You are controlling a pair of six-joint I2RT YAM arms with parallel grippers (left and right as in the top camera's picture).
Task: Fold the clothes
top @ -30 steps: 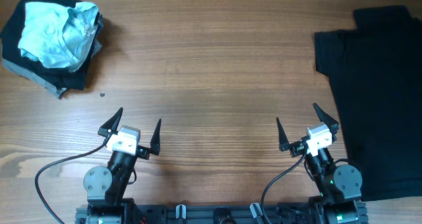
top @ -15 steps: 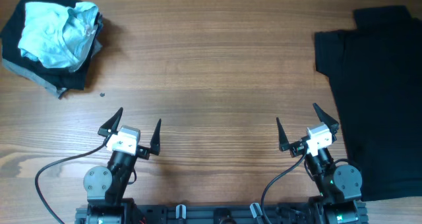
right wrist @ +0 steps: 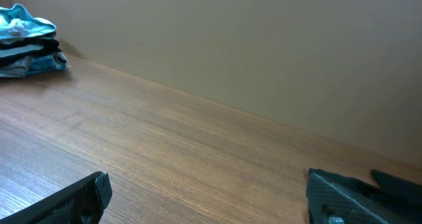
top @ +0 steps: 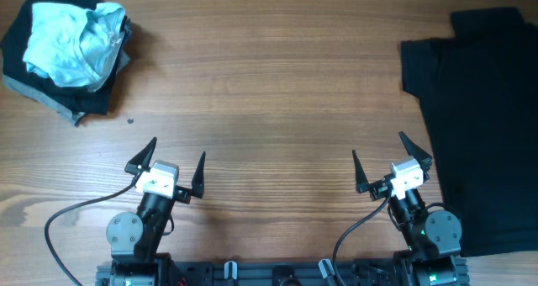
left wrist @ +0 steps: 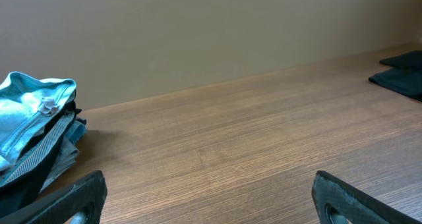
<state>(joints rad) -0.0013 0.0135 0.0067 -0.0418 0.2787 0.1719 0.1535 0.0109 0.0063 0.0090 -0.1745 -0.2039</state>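
Observation:
A crumpled pale blue-green T-shirt (top: 71, 38) lies on a stack of folded black and grey pieces (top: 63, 105) at the far left corner; both show in the left wrist view (left wrist: 26, 122) and small in the right wrist view (right wrist: 23, 28). A large black T-shirt (top: 487, 126) lies spread flat along the right side, its edge seen in the left wrist view (left wrist: 402, 79) and the right wrist view (right wrist: 395, 181). My left gripper (top: 168, 164) and right gripper (top: 388, 161) are open and empty near the front edge, the right one close to the black T-shirt.
The wooden table (top: 269, 92) stretches between the two piles. A plain beige wall (left wrist: 211, 33) rises behind its far edge. A small dark speck (top: 129, 121) lies near the left stack. Cables run from both arm bases at the front.

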